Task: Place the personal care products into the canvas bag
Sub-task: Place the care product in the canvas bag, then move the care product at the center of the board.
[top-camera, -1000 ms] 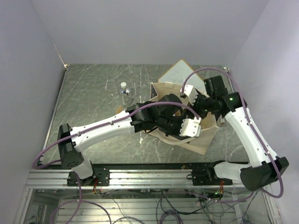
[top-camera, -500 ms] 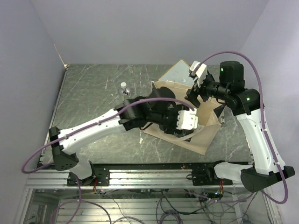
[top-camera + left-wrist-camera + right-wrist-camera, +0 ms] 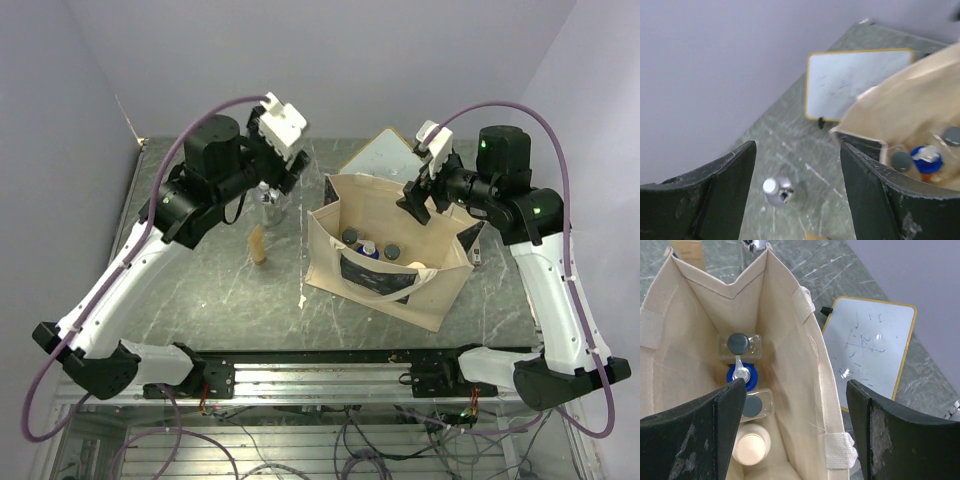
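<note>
The canvas bag stands open at mid-table. Inside it stand several personal care products: a blue-capped bottle, two dark-capped clear bottles and a cream cylinder. Left of the bag, a clear bottle with a white cap and a tan tube stand on the table. My left gripper hangs open and empty high above the white-capped bottle. My right gripper is open and empty above the bag.
A white wood-framed board lies behind the bag, by the back wall. The enclosure's walls close in the table on the left, back and right. A small white scrap lies near the bag's front left corner.
My left arm has lifted out of the bag and swung back left, its gripper opening on the way. The right gripper has risen a little at the bag's far rim. The bag's mouth now shows.
</note>
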Tool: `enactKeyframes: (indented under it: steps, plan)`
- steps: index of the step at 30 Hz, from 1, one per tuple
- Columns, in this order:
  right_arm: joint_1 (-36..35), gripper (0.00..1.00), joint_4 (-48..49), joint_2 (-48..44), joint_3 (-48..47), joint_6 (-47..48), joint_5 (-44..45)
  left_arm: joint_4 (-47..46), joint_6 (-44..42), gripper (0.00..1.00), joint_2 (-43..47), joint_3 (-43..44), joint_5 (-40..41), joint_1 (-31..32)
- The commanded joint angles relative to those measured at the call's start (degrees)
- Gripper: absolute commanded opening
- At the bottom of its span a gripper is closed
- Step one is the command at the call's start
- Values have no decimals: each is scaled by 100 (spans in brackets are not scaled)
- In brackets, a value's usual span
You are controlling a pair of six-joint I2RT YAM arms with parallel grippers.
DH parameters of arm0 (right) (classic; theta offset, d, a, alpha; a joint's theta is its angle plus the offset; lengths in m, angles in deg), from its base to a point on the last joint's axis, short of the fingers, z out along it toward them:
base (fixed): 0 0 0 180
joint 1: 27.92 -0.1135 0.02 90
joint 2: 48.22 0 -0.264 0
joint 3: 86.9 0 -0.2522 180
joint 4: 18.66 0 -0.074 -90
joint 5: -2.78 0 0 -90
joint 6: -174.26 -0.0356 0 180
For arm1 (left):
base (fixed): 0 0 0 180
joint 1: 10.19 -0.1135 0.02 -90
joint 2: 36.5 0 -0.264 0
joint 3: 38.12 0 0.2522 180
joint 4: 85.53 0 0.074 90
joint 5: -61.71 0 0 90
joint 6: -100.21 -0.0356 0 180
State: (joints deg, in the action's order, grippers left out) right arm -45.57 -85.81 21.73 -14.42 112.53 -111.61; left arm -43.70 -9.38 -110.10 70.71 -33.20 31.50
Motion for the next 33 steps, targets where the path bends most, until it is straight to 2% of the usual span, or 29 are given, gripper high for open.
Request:
enactKeyframes:
  steps: [1,5,9,16,22,27,33]
  plan:
    - [48,81,108,-76,-202,-153,-158,-365,956,79,-307,-239,876,-930]
    - [51,81,109,-119,-173,-152,-202,-381,1203,78,-718,-420,459,-1828]
    - [49,81,98,-236,-107,-133,-162,-302,1181,79,-1280,-481,147,-2256]
    - [59,81,157,-364,213,-114,-84,292,814,78,-2483,-75,70,-2288]
    - [68,81,124,-359,261,-92,-100,363,728,77,-3162,64,221,-2288]
    - [68,81,118,-361,331,-75,-93,342,708,69,-3409,94,-17,-2288]
    - [69,82,109,-388,409,-42,-87,380,765,55,-3516,178,-207,-2288]
